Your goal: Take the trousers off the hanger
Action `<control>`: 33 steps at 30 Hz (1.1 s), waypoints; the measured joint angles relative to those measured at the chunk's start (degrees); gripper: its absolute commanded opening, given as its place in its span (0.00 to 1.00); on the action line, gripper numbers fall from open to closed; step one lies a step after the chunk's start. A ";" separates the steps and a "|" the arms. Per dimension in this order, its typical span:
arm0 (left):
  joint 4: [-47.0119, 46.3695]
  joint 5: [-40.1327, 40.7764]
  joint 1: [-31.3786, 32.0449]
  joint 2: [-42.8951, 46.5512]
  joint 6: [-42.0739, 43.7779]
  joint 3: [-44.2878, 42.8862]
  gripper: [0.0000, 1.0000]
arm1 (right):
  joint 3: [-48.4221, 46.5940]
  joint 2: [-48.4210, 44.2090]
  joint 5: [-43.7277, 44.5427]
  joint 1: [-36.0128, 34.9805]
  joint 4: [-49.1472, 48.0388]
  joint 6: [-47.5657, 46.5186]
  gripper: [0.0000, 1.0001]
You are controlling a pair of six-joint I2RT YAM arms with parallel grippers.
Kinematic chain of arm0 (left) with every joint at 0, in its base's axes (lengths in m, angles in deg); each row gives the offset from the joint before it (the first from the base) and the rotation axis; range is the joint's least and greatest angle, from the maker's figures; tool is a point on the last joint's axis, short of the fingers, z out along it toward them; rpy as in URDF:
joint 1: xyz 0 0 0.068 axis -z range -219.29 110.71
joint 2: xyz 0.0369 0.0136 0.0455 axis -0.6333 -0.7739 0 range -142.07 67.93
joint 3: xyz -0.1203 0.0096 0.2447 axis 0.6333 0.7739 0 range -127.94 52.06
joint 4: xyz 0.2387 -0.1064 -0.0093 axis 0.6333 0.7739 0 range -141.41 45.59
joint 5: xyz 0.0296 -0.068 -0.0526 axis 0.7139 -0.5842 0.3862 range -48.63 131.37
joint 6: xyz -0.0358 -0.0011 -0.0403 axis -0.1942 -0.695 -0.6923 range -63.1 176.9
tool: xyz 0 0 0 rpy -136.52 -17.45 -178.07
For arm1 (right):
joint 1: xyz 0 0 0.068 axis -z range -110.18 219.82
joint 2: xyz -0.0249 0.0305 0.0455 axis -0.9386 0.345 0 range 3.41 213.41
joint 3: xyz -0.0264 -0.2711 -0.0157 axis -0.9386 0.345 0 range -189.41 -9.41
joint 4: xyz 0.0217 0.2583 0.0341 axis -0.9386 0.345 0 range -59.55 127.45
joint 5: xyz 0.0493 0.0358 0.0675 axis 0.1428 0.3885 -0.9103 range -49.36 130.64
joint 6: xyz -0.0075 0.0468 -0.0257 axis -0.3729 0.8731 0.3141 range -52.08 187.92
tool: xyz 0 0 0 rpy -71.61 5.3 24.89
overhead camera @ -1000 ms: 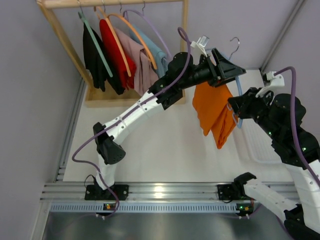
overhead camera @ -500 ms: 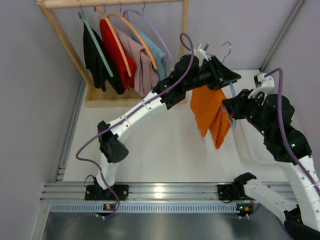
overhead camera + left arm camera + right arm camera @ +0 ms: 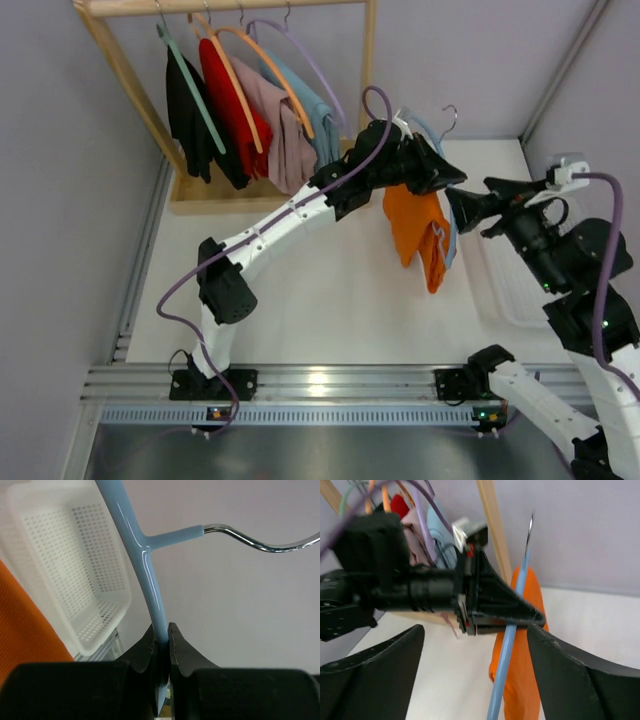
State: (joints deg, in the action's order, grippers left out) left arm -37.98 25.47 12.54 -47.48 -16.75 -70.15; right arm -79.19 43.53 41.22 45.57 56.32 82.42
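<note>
The orange trousers (image 3: 415, 232) hang folded over the light-blue hanger (image 3: 451, 222), up in the air right of the middle. My left gripper (image 3: 452, 181) is shut on the hanger's arm just below its neck; the left wrist view has the blue bar (image 3: 145, 565) pinched between the jaws (image 3: 161, 631), the silver hook (image 3: 260, 541) reaching right and orange cloth (image 3: 25, 625) at the lower left. My right gripper (image 3: 462, 207) stands open just right of the hanger. In its wrist view the fingers (image 3: 475, 630) straddle the hanger (image 3: 506, 655) and the trousers (image 3: 525, 685) without touching them.
A wooden rack (image 3: 368, 60) at the back left carries black, red, pink and pale-blue garments (image 3: 240, 115) on coloured hangers. A white perforated basket (image 3: 505, 295) sits on the table at the right, under the right arm; its wall (image 3: 35, 525) also shows past the hanger.
My left gripper has closed on the hanger. My right gripper has opened and let go of the hanger. Hanger and trousers have shifted slightly left.
</note>
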 measured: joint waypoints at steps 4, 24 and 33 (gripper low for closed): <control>2.12 -1.16 -0.42 0.00 -0.42 3.41 0.00 | 0.33 -5.44 1.64 0.00 -3.37 -4.81 0.97; -3.26 -6.05 -1.25 3.17 -4.04 -0.70 0.00 | 21.11 -25.97 1.79 0.00 -1.29 -28.11 0.99; -3.02 -6.12 -3.02 4.66 -7.10 -0.72 0.00 | 34.16 -33.18 -7.23 0.00 -4.74 -27.63 0.99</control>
State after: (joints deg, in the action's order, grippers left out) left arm -41.00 19.35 9.52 -42.83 -23.85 -70.87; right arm -45.02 10.35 33.98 45.57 51.58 54.79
